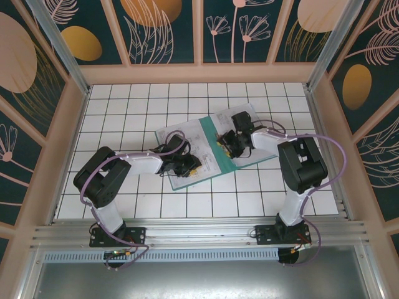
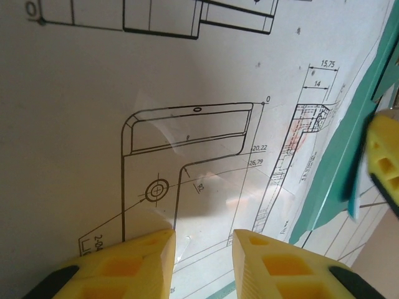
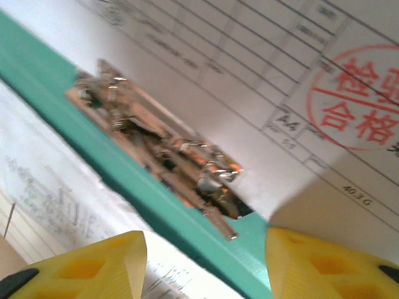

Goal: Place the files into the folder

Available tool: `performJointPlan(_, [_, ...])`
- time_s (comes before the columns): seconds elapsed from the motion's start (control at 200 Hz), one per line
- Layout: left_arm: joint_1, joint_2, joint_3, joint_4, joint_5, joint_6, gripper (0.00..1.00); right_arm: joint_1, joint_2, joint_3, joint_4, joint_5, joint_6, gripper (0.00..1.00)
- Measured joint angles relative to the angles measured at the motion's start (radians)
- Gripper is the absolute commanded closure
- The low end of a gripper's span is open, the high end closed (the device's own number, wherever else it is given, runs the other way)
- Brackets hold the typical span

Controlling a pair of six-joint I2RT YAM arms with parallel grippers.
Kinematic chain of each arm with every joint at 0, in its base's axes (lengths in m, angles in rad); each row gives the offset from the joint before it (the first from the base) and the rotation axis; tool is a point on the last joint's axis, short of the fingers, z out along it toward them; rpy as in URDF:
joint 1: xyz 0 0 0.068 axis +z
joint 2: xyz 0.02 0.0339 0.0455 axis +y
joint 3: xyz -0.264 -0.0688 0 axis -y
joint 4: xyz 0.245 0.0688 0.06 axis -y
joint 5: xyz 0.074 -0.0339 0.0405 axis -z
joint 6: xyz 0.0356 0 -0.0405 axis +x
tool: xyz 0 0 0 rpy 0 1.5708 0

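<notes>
While your left tool [image 2: 204, 237] stands narrow over the files [image 2: 93, 124], your right tool [image 3: 206, 240], at two o'clock, gapes wide over the folder [image 3: 143, 199] clip [image 3: 168, 156].

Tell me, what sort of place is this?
Probably a robot test booth: two arms bolted to a metal rail, a white gridded table, and leaf-patterned panels walling it in.
</notes>
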Motion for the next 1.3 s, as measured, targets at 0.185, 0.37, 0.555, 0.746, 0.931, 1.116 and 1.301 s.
performJointPlan(0.185, [-0.001, 0.011, 0.073, -0.145, -0.042, 0.119, 0.67, 0.001, -0.105, -0.002, 0.071, 0.008, -0.057, 0.46])
performJointPlan(0.37, [0.007, 0.014, 0.117, -0.267, -0.106, 0.248, 0.67, 0.001, -0.177, -0.065, 0.143, 0.006, -0.098, 0.51])
performJointPlan(0.555, [0.051, 0.013, 0.146, -0.352, -0.159, 0.346, 0.67, 0.001, -0.191, -0.155, 0.173, -0.016, -0.133, 0.58])
performJointPlan(0.746, [0.116, 0.025, 0.182, -0.432, -0.246, 0.427, 0.68, 0.015, -0.233, -0.25, 0.234, -0.051, -0.151, 0.58])
performJointPlan(0.931, [0.127, 0.042, 0.204, -0.449, -0.255, 0.449, 0.68, 0.076, -0.238, -0.289, 0.281, -0.092, -0.172, 0.58])
performJointPlan(1.116, [0.129, 0.039, 0.203, -0.445, -0.239, 0.439, 0.68, 0.123, -0.231, -0.286, 0.306, -0.122, -0.187, 0.58])
performJointPlan(1.301, [0.136, 0.026, 0.182, -0.418, -0.216, 0.409, 0.68, 0.168, -0.166, -0.244, 0.3, -0.128, -0.191, 0.58])
